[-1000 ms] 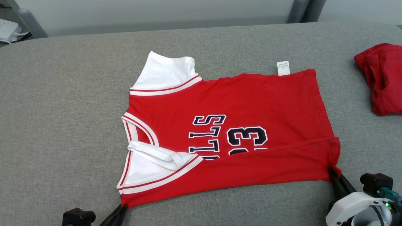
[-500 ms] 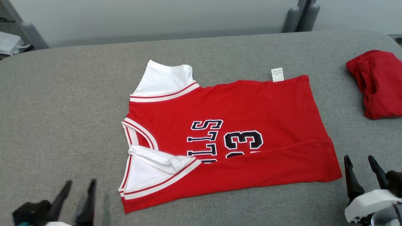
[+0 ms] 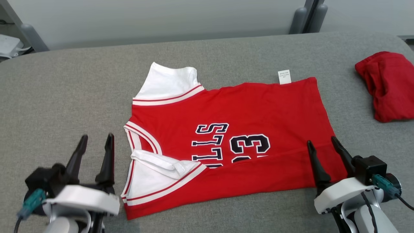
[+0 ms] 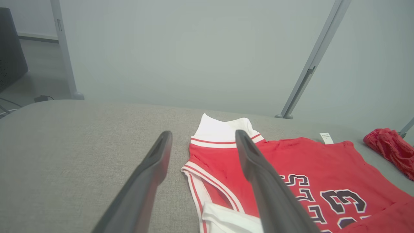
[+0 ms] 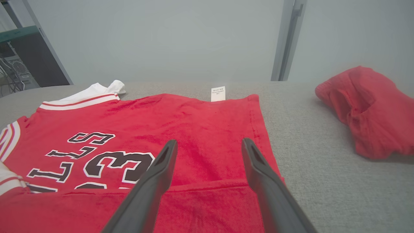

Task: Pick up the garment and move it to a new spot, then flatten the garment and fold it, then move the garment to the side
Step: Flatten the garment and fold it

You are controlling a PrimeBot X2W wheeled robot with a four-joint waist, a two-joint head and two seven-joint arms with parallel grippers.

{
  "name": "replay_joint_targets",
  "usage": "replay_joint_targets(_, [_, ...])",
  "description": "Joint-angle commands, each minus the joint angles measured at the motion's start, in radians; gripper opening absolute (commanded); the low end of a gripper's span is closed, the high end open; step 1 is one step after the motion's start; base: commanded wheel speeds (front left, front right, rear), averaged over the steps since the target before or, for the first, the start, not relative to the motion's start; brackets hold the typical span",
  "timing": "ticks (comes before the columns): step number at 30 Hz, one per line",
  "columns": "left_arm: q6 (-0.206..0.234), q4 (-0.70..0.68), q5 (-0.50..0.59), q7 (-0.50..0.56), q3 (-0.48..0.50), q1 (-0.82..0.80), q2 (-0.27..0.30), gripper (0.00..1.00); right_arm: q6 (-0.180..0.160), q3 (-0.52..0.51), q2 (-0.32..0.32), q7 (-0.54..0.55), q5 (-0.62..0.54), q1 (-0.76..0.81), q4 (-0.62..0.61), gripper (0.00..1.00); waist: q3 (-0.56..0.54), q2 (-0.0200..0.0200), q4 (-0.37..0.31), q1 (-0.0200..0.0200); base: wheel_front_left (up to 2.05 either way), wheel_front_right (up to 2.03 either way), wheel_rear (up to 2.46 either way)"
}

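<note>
The garment (image 3: 245, 110) is a red basketball jersey with white sleeves, dark lettering and a "3". It lies flat on the grey table (image 3: 64, 97), its near long edge folded up over the print. My left gripper (image 3: 96, 142) is open, raised just left of the collar end, holding nothing. My right gripper (image 3: 321, 145) is open above the jersey's near right corner, also holding nothing. The left wrist view shows the garment (image 4: 291, 161) right of the open left gripper (image 4: 203, 137). The right wrist view shows the garment (image 5: 194, 123) beneath the open right gripper (image 5: 209, 145).
A second crumpled red cloth (image 3: 388, 84) lies at the table's right edge, also seen as the red cloth (image 5: 368, 106) in the right wrist view. Grey posts (image 3: 307, 14) and a pale wall stand behind the table. Bare grey table stretches to the left.
Both grippers have let go of the jersey's near corners, opened and risen. The folded-over near edge now lies on the jersey. The camera shifted slightly.
</note>
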Motion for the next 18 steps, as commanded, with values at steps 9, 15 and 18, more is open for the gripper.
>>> replay_joint_targets(9, [-0.063,0.197,-0.003,0.051,0.009,-0.368,0.009,1.00,-0.003,0.080,-0.021,-0.015,0.037,-0.071,-0.030,1.00,0.101,-0.0001,0.001,0.0000,0.00,0.00,0.00])
replay_joint_targets(15, [-0.111,0.382,-0.001,0.107,-0.023,-0.601,-0.009,1.00,-0.003,0.082,-0.029,-0.010,0.024,-0.096,-0.045,1.00,0.162,-0.0001,-0.013,0.0000,0.00,0.00,0.00])
replay_joint_targets(18, [-0.136,0.502,0.001,0.147,-0.044,-0.743,-0.025,1.00,-0.003,0.082,-0.027,-0.002,0.012,-0.108,-0.066,1.00,0.201,-0.0001,-0.027,0.0000,0.00,0.00,0.00])
